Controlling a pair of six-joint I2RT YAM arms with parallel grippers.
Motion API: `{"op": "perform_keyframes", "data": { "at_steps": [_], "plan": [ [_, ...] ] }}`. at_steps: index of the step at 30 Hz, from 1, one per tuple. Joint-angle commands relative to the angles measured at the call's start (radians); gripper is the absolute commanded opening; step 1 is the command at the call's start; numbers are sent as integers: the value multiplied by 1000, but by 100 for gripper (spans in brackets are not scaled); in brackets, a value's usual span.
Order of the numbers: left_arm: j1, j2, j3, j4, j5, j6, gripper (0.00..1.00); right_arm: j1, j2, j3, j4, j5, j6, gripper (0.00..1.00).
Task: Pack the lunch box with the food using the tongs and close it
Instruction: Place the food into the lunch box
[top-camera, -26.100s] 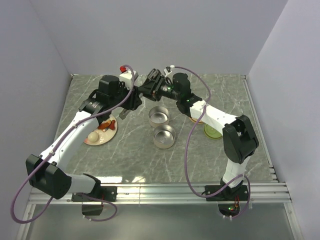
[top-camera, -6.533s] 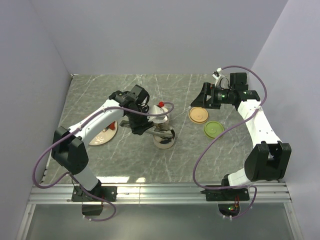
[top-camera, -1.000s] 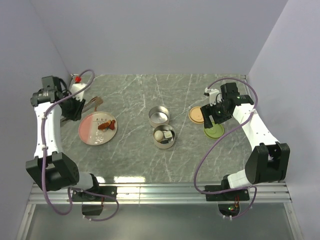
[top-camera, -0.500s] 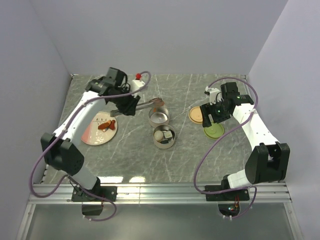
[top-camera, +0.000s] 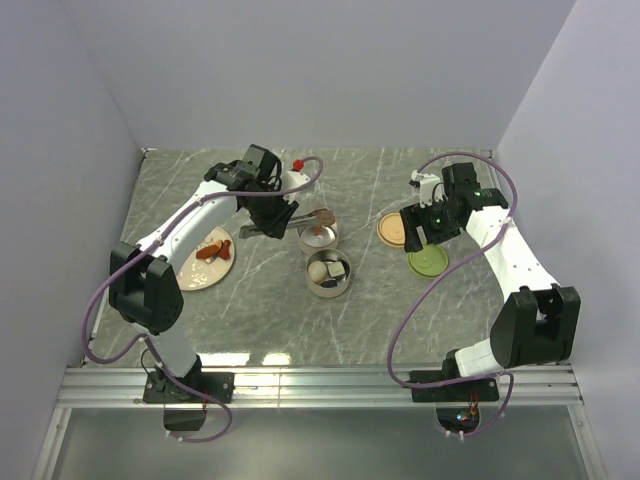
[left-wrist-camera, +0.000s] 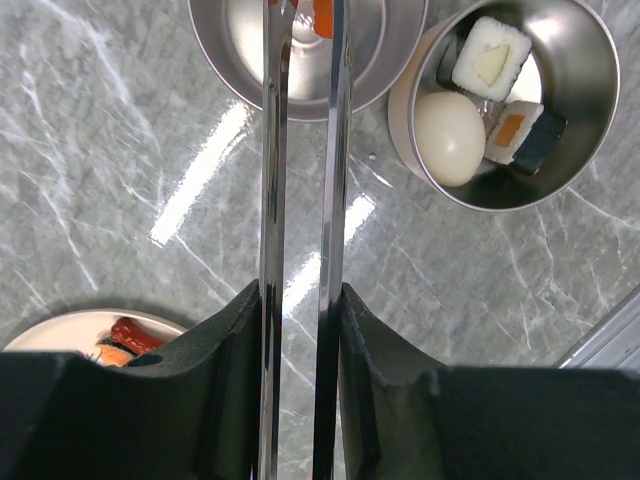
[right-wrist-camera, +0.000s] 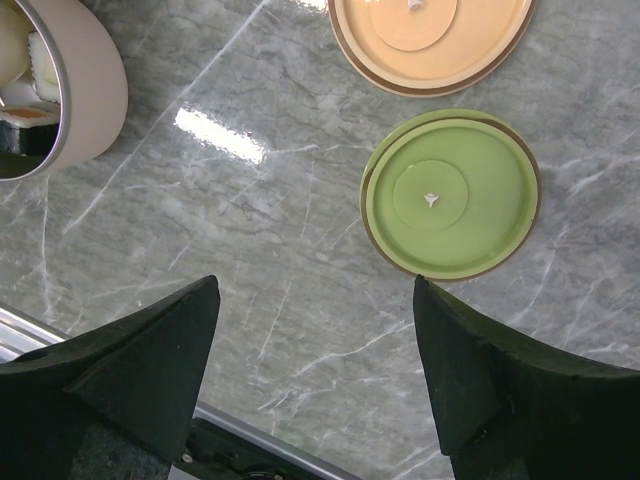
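Note:
My left gripper is shut on the tongs, whose two slim arms run up the left wrist view. Their tips hang over the far steel tin with an orange-red chunk between them. The near tin holds a whitish ball and two dark-and-white pieces. More food lies on the pink plate. My right gripper stands open and holds nothing, above the table beside the green lid and the pale orange lid.
The two tins stand close together mid-table, plate to their left, lids to their right. Grey walls close in the left, back and right sides. A metal rail runs along the near edge by the arm bases.
My left arm has swung right from beside the plate, carrying the tongs over the far tin, and has sunk a little there. The right arm has moved right and down towards the lids.

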Motion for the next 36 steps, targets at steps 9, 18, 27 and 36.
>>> {"op": "perform_keyframes", "data": {
  "at_steps": [9, 18, 27, 36],
  "plan": [
    [-9, -3, -32, -9, -2, 1, 18, 5, 4, 35, 32, -6, 7, 85],
    [-26, 43, 22, -48, -29, 10, 24, 6, 7, 38, 29, -6, 9, 85],
    [-31, 89, 80, -62, -48, 6, 28, 6, 6, 38, 26, -6, 9, 85],
    [-31, 104, 105, -82, -75, 6, 51, 4, 7, 40, 26, -4, 7, 85]
  ]
}}
